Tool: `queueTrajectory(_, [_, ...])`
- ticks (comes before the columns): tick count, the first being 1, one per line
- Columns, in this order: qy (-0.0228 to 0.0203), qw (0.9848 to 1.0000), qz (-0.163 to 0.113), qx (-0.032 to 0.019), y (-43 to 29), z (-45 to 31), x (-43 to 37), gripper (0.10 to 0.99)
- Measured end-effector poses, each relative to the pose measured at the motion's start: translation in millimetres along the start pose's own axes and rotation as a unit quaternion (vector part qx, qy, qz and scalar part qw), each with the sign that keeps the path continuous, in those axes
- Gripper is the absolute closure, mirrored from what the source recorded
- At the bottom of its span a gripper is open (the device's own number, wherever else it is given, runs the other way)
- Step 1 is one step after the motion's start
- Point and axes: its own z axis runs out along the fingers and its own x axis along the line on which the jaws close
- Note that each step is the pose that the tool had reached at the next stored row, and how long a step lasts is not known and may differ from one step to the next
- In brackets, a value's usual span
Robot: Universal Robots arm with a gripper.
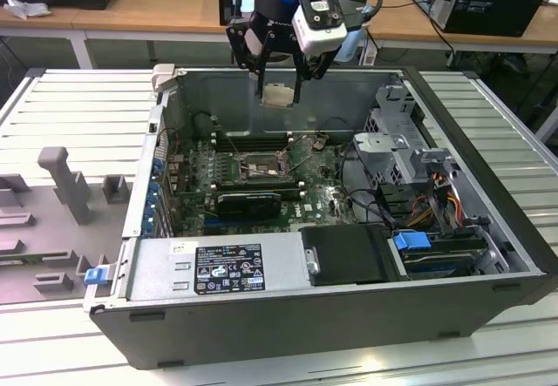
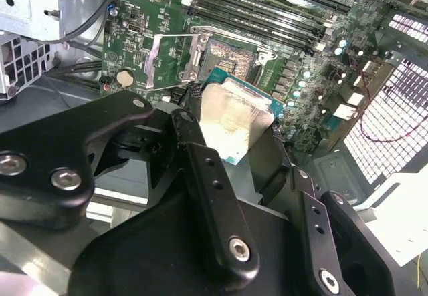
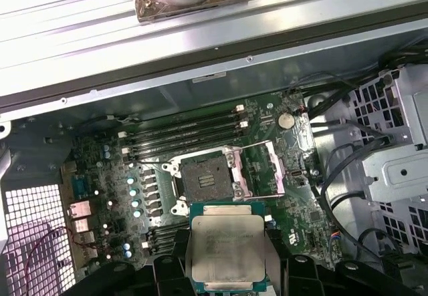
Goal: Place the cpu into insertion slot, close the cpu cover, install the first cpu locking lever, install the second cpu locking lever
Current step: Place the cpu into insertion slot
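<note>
Currently: black fingers (image 1: pixel 299 77) clamp small square cream-faced cpu (image 3: pixel 227 249), aloft above square black silver-rimmed insertion slot (image 3: pixel 206 179); silvery frame cpu cover (image 3: pixel 259 169) flipped open beside slot. Nothing seated; all four steps outstanding.

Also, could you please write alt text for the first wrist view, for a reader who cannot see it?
The tool holds the cpu over a green motherboard inside an open computer case. The insertion slot lies empty, with the cpu cover swung open beside it.
</note>
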Motion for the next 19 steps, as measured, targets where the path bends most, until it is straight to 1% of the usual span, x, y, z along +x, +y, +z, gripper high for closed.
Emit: queueTrajectory(19, [-0.0021, 0.9997, 0.023, -0.0005, 0.0, 0.0, 0.0, 0.561])
